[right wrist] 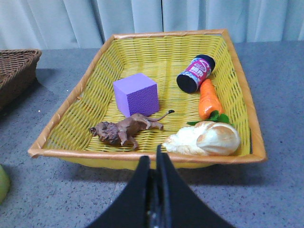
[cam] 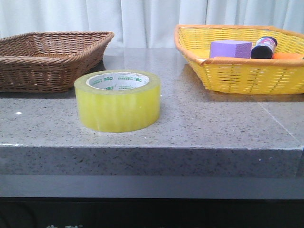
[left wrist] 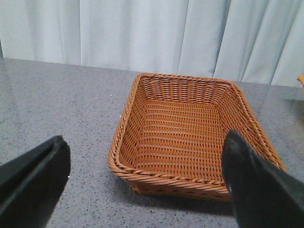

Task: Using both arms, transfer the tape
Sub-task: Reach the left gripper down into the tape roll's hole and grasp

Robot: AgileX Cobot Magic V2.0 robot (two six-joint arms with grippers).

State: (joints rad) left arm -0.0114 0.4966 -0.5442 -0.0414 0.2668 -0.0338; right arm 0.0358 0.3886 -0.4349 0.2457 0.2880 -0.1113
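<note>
Tape [cam: 117, 100], a wide yellow-green roll with a white core printed in green, lies flat on the grey speckled table [cam: 204, 128], near its front edge and toward the left of the middle. Nothing touches it. It sits just in front of the near right corner of the brown basket [cam: 50, 59], which stands at the back left, and well apart from the yellow basket [cam: 237, 71] at the back right.

In the left wrist view, the left hand [left wrist: 142, 183] is spread wide, its two black fingers [left wrist: 33, 183] far apart with nothing between them. It hangs over the table in front of the brown basket, whose woven floor holds nothing.

In the right wrist view, the right hand [right wrist: 153, 190] has its two dark fingers [right wrist: 135, 199] pressed together, holding nothing. It points toward the near rim of the yellow basket. Inside that basket lie a purple block [right wrist: 136, 94], a dark jar [right wrist: 195, 73] with a pink label tipped on its side, an orange carrot [right wrist: 210, 99] with green leaves, a brown lion [right wrist: 124, 129] on its side, and a pale bread roll [right wrist: 204, 138]. The carrot touches the jar's mouth. A sliver of yellow-green at the edge of that view may be the tape; too little shows to be sure.

White curtains [cam: 142, 19] hang behind the table.
</note>
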